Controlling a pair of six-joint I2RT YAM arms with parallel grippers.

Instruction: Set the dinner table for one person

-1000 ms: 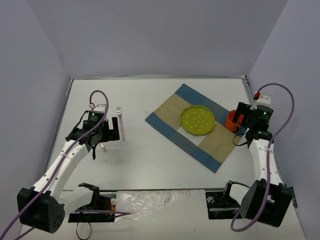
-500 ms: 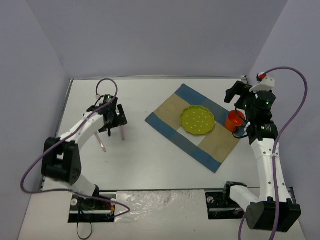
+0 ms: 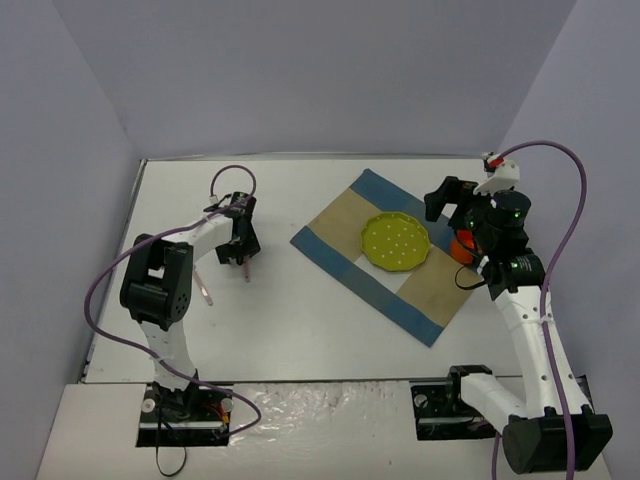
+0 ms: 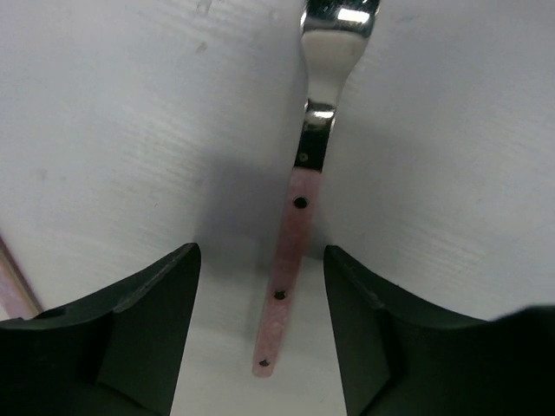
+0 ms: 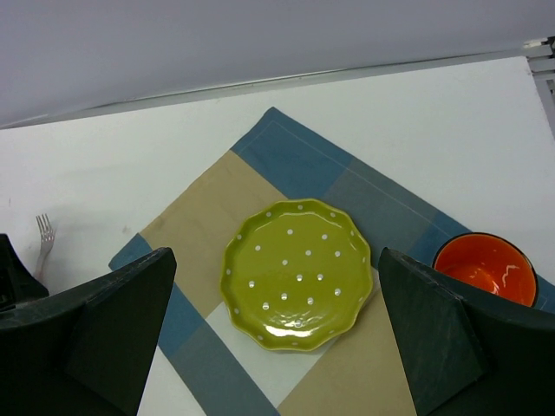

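**Roughly half set: plate and bowl placed, cutlery not yet**

- Done, judging by the layout: the placemat [image 3: 340, 225] lies skewed on the right half of the surface [image 3: 300, 320]. The green dotted plate [image 3: 395, 241] sits about mid-mat. The orange bowl [image 5: 484, 267] is near the plate, on the mat's blue border at the right.
- Not done: the fork [image 4: 293, 234] lies flat on the bare surface, well apart from the mat on the left side. A second thin pink-handled utensil [image 3: 203, 288] lies just beside it, nearer the arm bases. Whether it is a knife or a spoon cannot be told.
- Left end effector [image 4: 260, 286]: down over the fork, jaws partway open and straddling the pink handle. There is a gap on both sides and no contact is visible, so nothing is held.
- Right end effector [image 5: 276, 286]: raised above the mat and looking down on the plate. Jaws are wide with nothing between them.
- Step in hand, as a judgement: grasping the fork by its handle.
- Left to do, as a judgement: carry the fork to the mat beside the plate, then do the same with the second utensil.
- Risk: the handle is thin and flat on the surface, so the jaws may slip over it or push it sideways.
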